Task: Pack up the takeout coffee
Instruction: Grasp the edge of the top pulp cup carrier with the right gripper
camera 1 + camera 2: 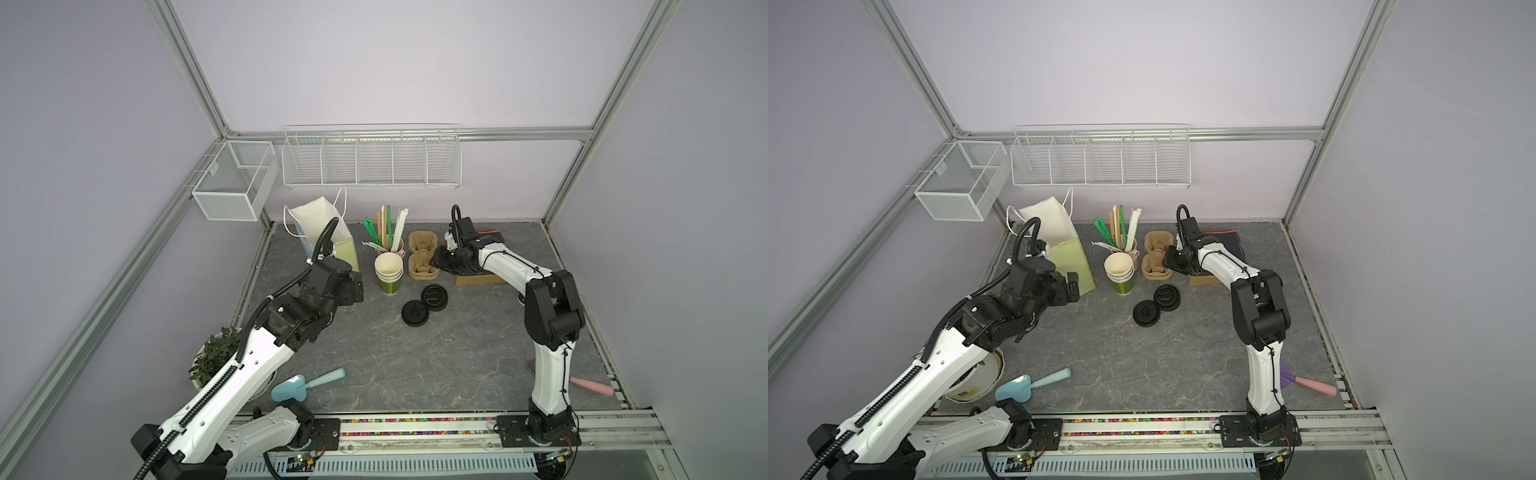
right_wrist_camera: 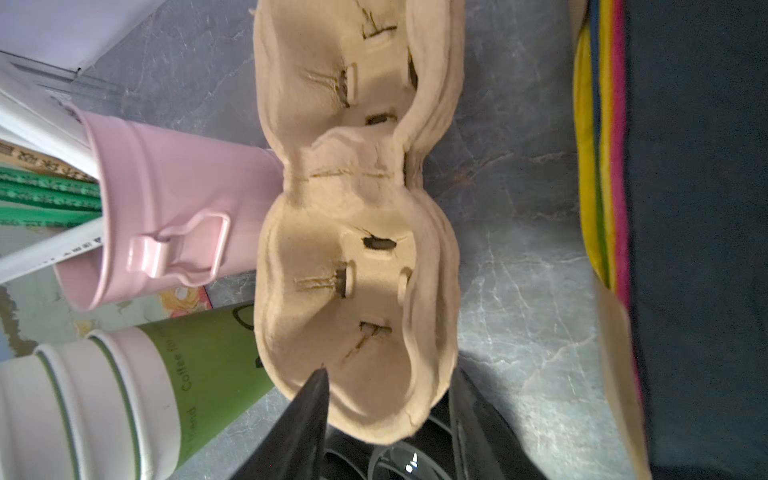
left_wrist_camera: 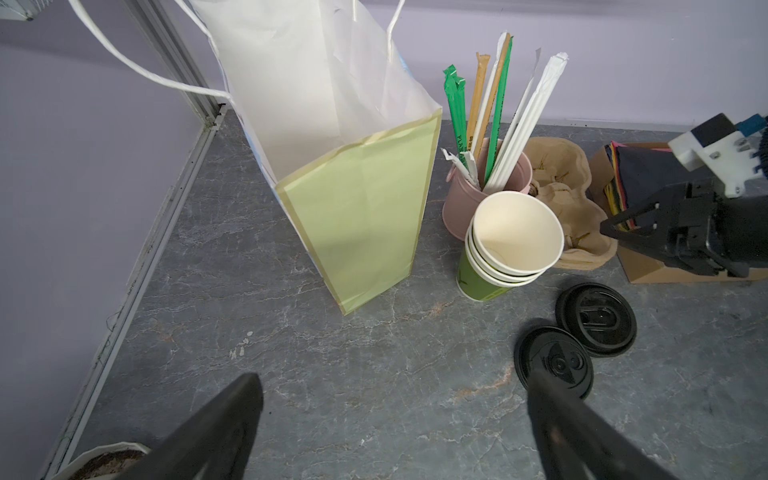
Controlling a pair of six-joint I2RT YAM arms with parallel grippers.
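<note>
No lidded takeout coffee shows, only the cup stack (image 1: 388, 270). Beside the stack, fingers of the right gripper (image 2: 388, 374) hover at the right side of the carrier (image 2: 353, 208), part open and empty. The left gripper (image 3: 392, 376), fingers wide apart, hangs short of the stack.

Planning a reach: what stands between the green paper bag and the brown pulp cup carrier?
A stack of green paper cups and a pink pail of straws, in both top views.
</note>
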